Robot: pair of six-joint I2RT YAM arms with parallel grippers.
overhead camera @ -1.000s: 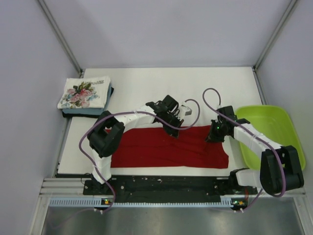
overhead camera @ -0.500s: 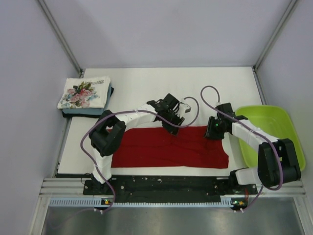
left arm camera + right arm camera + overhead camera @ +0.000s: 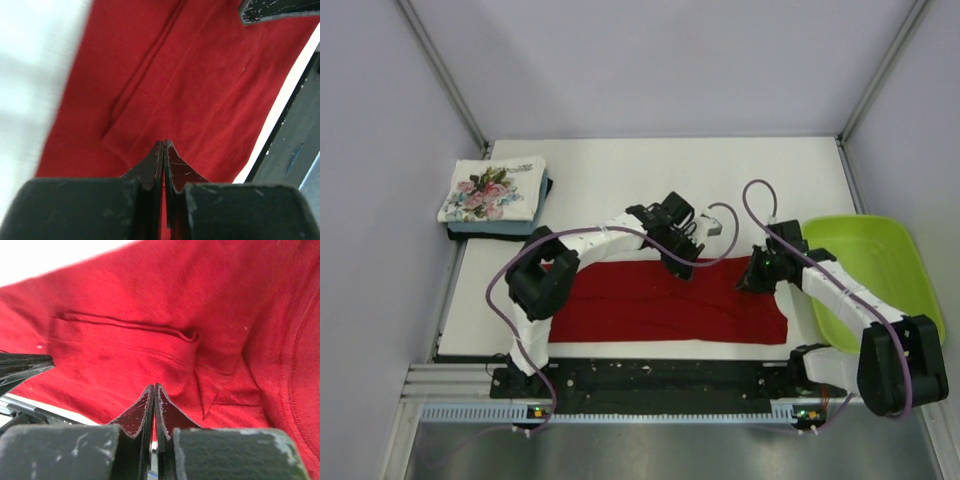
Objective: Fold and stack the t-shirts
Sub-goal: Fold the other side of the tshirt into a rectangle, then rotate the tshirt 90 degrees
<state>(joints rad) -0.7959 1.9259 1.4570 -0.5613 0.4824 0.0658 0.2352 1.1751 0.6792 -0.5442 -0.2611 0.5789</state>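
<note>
Two black-and-white robot arms (image 3: 590, 240) reach from the near edge of a white table (image 3: 620, 170) over a plain deep red cloth t-shirt (image 3: 650, 305). The shirt lies spread in a long flat band beneath both tools, its near hem close to the table's front edge. The left gripper (image 3: 682, 268) is down at the shirt's far edge, about midway along it, fingers clenched tip to tip. Its wrist camera shows a folded seam running just ahead of the tips; whether cloth is caught between them cannot be told. The right gripper (image 3: 752, 283), near the left one on its right, is pressed shut in the same way over creased red fabric near the shirt's far right corner. Just to the right of that gripper sits a lime-green plastic tray (image 3: 880, 260). Well apart from the left gripper, farther back on its left, a folded white t-shirt with a pink floral print (image 3: 492, 190) tops a small stack of light blue and dark shirts (image 3: 470, 230).
</note>
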